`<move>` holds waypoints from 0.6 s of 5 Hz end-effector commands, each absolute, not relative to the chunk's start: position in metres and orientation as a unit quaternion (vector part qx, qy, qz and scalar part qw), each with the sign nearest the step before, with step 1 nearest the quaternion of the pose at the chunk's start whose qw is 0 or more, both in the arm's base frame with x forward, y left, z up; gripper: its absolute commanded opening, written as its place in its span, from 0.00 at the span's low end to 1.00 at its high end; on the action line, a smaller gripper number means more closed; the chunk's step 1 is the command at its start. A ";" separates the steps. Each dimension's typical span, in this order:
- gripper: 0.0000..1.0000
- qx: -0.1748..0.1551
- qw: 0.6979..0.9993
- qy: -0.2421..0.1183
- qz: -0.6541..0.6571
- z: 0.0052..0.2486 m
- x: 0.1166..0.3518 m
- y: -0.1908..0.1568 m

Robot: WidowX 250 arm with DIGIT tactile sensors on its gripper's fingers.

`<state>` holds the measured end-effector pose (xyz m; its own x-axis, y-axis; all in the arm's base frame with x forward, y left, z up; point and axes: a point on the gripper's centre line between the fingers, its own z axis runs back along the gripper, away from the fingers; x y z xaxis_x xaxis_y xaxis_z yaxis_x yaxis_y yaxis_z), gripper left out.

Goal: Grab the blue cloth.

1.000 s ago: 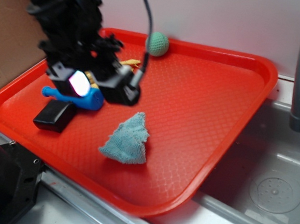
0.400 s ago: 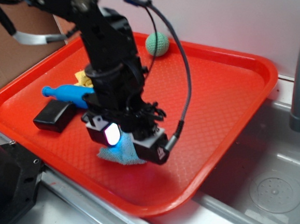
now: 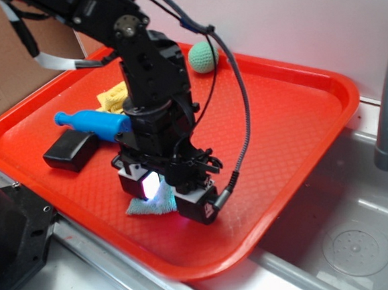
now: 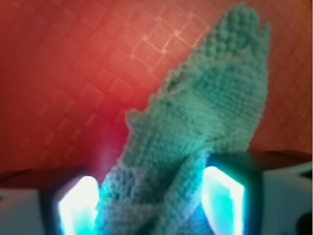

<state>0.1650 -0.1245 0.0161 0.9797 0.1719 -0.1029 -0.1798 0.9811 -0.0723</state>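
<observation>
At the left of the exterior view you see a black block (image 3: 72,151) and a blue toy (image 3: 93,121) on the red tray (image 3: 292,117), with a yellow cloth (image 3: 115,97) just behind them. Low in the centre, your gripper (image 3: 166,199), which hung higher up a second ago, has come down onto the blue cloth (image 3: 145,206). The wrist view shows the cloth (image 4: 205,142) bunched between the lit fingers (image 4: 222,198); the jaws are only starting to close on it, still on the tray. A green ball (image 3: 203,57) sits upper right of centre. Your grasp is not made yet; lifting would confirm it once the jaws have closed.
</observation>
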 end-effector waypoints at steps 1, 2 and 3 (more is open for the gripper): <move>0.00 -0.010 0.991 0.047 0.122 0.008 0.173 -0.118; 0.00 0.005 0.991 0.065 0.118 0.018 0.178 -0.113; 0.00 -0.005 0.989 0.051 0.137 0.050 0.188 -0.096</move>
<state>0.1802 -0.0915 0.0383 0.9504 0.2722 -0.1506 -0.2683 0.9622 0.0463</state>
